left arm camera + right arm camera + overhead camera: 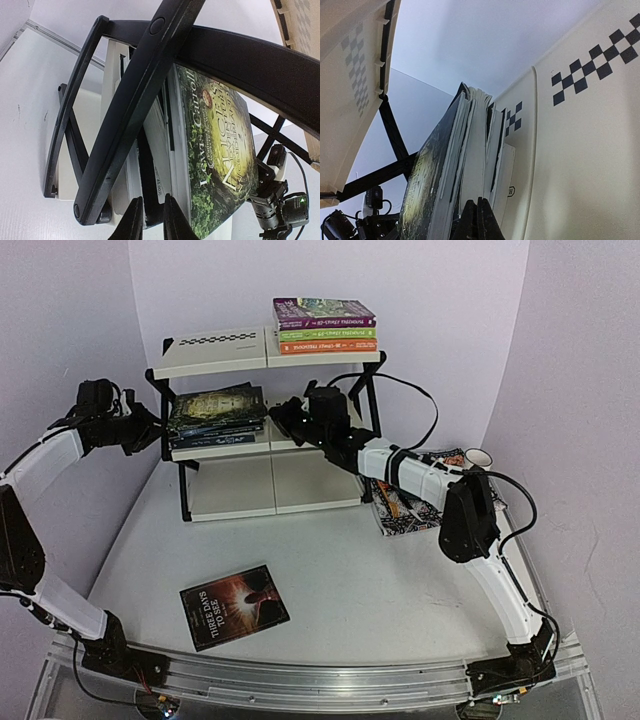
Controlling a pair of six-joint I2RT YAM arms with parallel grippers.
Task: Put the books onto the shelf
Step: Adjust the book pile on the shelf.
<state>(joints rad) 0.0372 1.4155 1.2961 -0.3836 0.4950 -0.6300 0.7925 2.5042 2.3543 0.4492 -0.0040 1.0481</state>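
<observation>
The shelf (215,350) stands at the back of the table. On its top tier lie three stacked books (325,325), purple, green and orange. The middle tier carries a stack of books (215,410) topped by a dark green-gold cover (225,150). My left gripper (158,435) is at the stack's left end, its jaws (152,199) closed on the corner of a black book (147,185) low in the stack. My right gripper (283,420) is shut with nothing in it, its tips (481,200) against the page edges (470,150) at the stack's right end. One dark book (233,606) lies flat on the table in front.
A multicoloured patterned mat (415,502) lies right of the shelf under my right arm, with a white cup (478,457) behind it. The shelf's black side frame (135,100) crosses close in front of my left wrist. Cream checker-strip panels (580,150) flank my right gripper.
</observation>
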